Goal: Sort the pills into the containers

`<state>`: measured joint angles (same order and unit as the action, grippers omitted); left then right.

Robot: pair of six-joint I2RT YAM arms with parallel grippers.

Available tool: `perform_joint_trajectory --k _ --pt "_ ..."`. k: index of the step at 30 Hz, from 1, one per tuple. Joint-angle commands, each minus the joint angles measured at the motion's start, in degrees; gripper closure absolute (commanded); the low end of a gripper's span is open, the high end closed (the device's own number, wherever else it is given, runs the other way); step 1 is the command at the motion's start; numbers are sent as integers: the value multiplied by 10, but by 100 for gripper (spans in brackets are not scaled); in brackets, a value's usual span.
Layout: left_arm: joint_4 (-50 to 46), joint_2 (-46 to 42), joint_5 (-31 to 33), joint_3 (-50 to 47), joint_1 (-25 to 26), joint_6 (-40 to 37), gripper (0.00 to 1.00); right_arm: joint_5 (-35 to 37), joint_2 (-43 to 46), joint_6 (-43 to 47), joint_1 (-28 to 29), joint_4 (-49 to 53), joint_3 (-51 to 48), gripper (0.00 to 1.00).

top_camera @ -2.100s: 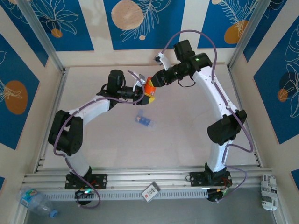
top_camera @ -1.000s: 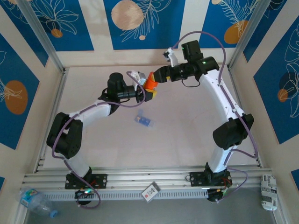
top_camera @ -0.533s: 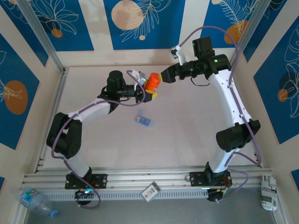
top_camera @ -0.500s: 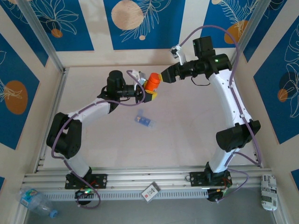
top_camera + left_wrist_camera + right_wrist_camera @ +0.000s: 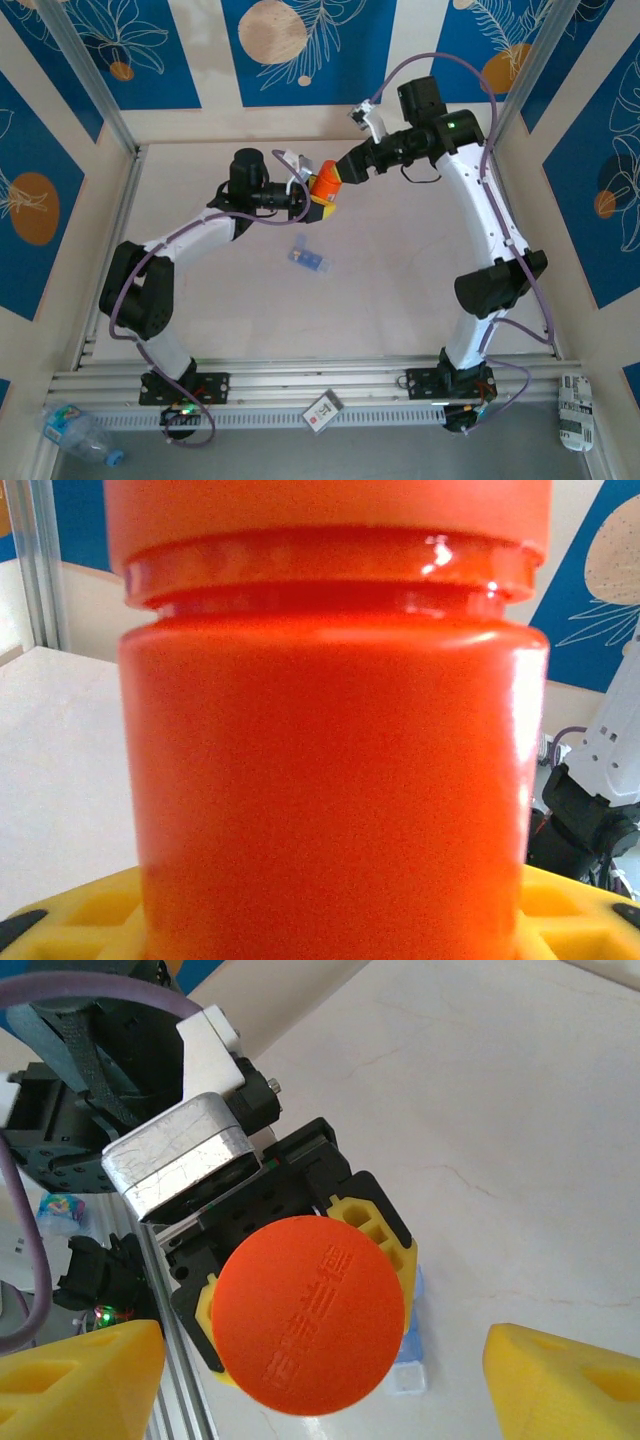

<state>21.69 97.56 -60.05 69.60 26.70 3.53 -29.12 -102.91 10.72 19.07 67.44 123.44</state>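
An orange cylindrical bottle (image 5: pixel 323 185) with its cap on is held above the table in my left gripper (image 5: pixel 317 197), whose yellow fingers (image 5: pixel 385 1228) are shut on its body. The same bottle (image 5: pixel 335 770) stands upright right in front of the left wrist camera. My right gripper (image 5: pixel 346 171) faces the cap (image 5: pixel 308 1315) end-on, open, with its yellow fingertips (image 5: pixel 85 1380) wide on either side and not touching it. The blue translucent container (image 5: pixel 307 257) lies flat on the table below the bottle, and one end of it (image 5: pixel 413 1365) peeks out past the cap. The pills are hidden.
Raised walls and aluminium posts ring the table (image 5: pixel 400 280). On the near rail lies a small card box (image 5: pixel 322 411). A clear plastic bottle (image 5: pixel 75 430) lies at the bottom left, outside the rail. A white packet (image 5: pixel 575 410) lies at the bottom right.
My right gripper let go of the bottle's cap, drew back to the right with its jaws widening, and has now come a little closer again. The left gripper keeps its hold.
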Motion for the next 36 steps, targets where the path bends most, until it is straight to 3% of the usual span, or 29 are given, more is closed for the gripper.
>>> perform_joint_trajectory --k 1,10,13,18,25,36 --pt "0 -11 -26 23 -4 2 100 3 -10 12 7 22 19 17" --pt "-2 -10 -30 25 -4 3 100 5 -28 10 17 25 30 28" --pt "-3 -10 -32 24 -4 2 100 5 -28 8 19 24 30 37" --pt "-2 -10 -30 24 -4 2 100 -3 -28 -5 21 17 20 61" --pt "6 -17 8 26 -4 -7 100 34 -5 -69 34 -54 -63 67" --pt "32 -65 159 -13 10 -86 100 185 26 -304 77 -184 -193 67"
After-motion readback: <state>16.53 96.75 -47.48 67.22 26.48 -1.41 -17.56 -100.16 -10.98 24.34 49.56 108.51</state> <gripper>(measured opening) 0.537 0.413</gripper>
